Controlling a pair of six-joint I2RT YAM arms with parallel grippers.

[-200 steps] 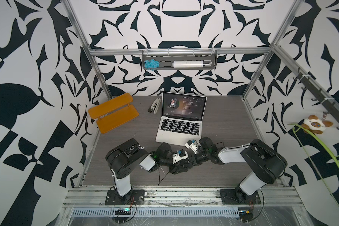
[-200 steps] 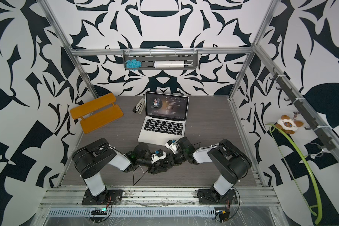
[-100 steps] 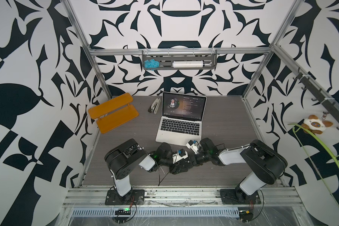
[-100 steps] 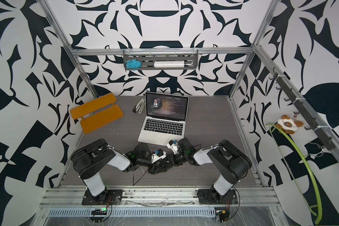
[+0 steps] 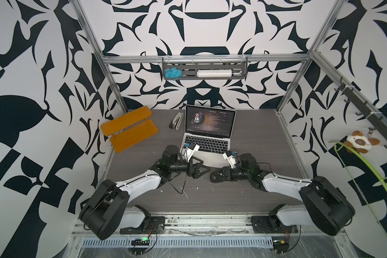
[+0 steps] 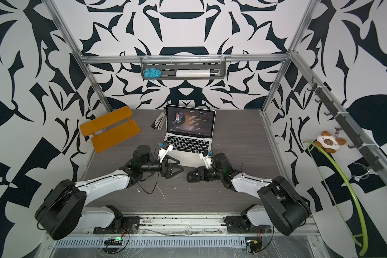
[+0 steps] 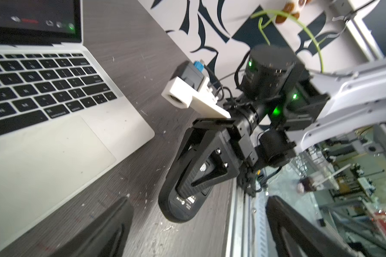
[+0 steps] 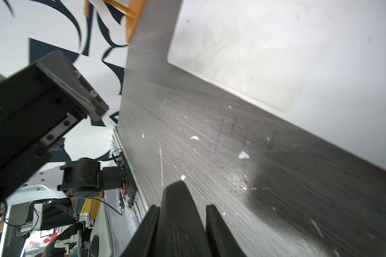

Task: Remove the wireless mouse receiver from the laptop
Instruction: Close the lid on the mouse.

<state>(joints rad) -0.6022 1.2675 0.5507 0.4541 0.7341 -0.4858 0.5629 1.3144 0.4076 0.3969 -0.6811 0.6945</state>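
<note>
Left fingers (image 7: 107, 229) drew off mouse (image 7: 181, 207) (right fingers (image 7: 187, 146) clasp it); table (image 5: 210, 201) between.

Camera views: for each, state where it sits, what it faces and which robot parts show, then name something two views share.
Both top views: high above the robot's bases, looking down on the table, the laptop, the left arm and right arm.
Left wrist: on the left arm, low, facing the laptop and the right gripper shut on the mouse; its own open fingers show.
Right wrist: low, facing the laptop; its own fingers flank the mouse.
Shared: both wrist views show the mouse.
</note>
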